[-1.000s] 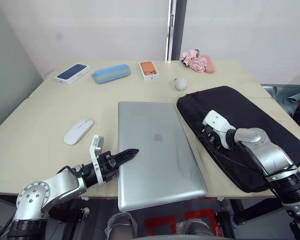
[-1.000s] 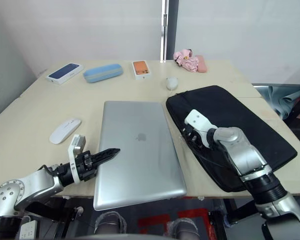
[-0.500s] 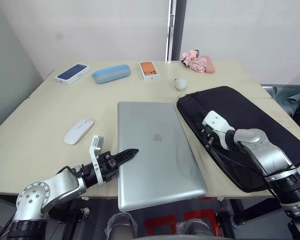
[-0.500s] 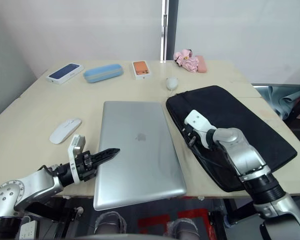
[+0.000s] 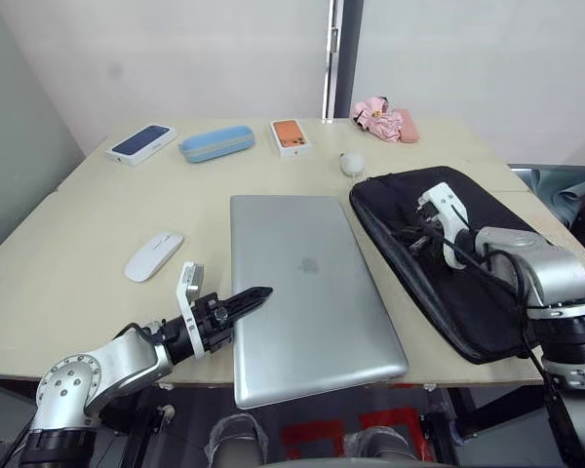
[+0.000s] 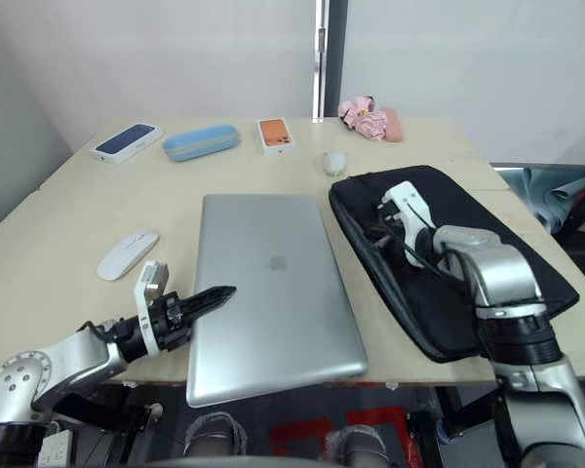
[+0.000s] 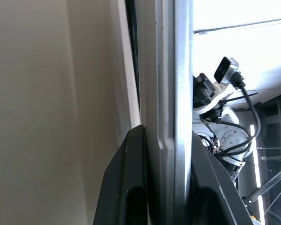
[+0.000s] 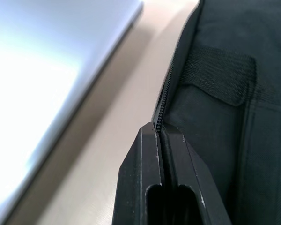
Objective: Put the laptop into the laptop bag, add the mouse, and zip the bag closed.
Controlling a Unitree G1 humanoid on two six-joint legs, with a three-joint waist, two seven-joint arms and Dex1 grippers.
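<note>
Pinching the stiff, slippery thin silver-grey metal laptop's (image 5: 307, 292) nine-o'clock edge, left gripper (image 5: 242, 303) clamps; right gripper (image 8: 165, 136) grips the limp black fabric laptop bag's (image 5: 487, 263) zipper edge.

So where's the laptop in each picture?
Left eye: laptop in the middle, held up off the table.
Right eye: middle too.
Left wrist: its thin edge, pinched in the left gripper.
Right wrist: bright slab, across from the bag.
Shared landmark: the tan table under it.
</note>
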